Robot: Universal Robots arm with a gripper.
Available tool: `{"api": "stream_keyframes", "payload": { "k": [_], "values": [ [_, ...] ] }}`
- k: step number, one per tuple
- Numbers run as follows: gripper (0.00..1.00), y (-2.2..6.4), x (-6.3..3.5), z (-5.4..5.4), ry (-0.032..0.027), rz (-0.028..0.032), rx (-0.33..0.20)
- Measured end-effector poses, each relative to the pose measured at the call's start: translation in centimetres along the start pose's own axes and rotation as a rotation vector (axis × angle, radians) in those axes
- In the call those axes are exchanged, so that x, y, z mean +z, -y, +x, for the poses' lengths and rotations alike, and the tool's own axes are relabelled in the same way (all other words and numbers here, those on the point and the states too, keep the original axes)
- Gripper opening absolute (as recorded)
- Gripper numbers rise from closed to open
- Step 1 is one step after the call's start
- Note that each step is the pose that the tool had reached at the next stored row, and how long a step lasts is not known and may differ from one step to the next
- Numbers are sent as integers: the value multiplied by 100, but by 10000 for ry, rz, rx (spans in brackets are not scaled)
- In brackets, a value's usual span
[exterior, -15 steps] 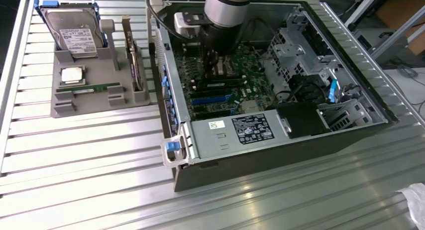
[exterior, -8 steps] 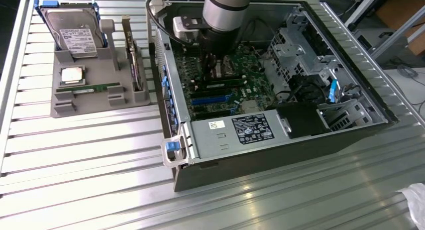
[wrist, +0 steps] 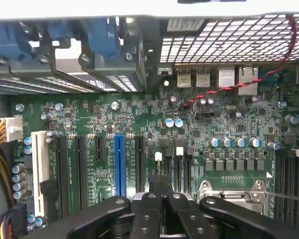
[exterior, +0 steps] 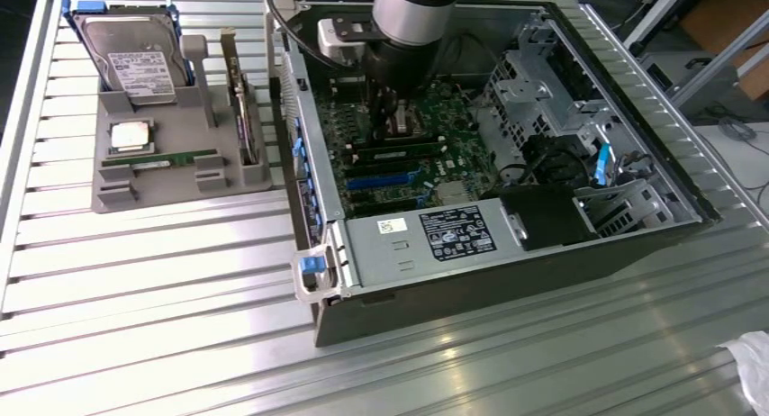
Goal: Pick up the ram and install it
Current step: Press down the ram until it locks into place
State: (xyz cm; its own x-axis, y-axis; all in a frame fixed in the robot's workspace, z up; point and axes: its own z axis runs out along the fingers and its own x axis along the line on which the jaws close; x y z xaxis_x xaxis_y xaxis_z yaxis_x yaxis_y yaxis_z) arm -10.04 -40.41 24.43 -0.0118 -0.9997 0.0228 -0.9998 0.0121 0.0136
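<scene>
The ram (exterior: 158, 159) lies in the holder (exterior: 168, 186) (beside the hard drive (exterior: 135, 60)), at the exterior view's left of the computer case (exterior: 481, 164).

bright overhead light glares off the ribbed metal table (exterior: 180, 281), while the open computer case (exterior: 360, 326) interior sits shadowed.

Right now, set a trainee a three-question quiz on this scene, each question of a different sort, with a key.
1. True or false: the gripper has its jaws wide open.
2. The gripper hangs over: A the motherboard; B a hard drive; C the bare table.
3. Fill in: a green ram stick lies in the grey holder, which stands to the exterior view's ____ of the computer case.

Key: 1 false, the jaws are shut; 2 A; 3 left.
</scene>
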Motion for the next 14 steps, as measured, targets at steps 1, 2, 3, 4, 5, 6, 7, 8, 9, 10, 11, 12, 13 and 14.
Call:
{"api": "stream_keyframes", "payload": {
  "k": [1,2,3,4,5,6,7,8,9,10,11,12,13,14],
  "values": [
    [11,32,-2,0,-2,-2,0],
    [11,75,-3,0,-3,-4,-2],
    [11,119,-3,-1,-1,-5,-1],
    [11,166,-4,-1,-2,-9,-1],
    [11,205,-4,-2,-2,-12,-2],
    [11,254,-5,-2,-2,-15,-2],
    [11,303,-6,-3,-3,-20,-1],
    [11,340,-6,-3,-2,-24,-2],
    [11,383,-7,-4,-2,-31,-3],
    [11,425,-7,-4,-3,-38,-2],
    [11,472,-8,-5,-3,-46,-3],
    [11,523,-9,-5,-6,-52,-3],
    [11,572,-9,-6,-9,-59,-1],
    [11,616,-10,-6,-15,-65,-3]
  ]
}}
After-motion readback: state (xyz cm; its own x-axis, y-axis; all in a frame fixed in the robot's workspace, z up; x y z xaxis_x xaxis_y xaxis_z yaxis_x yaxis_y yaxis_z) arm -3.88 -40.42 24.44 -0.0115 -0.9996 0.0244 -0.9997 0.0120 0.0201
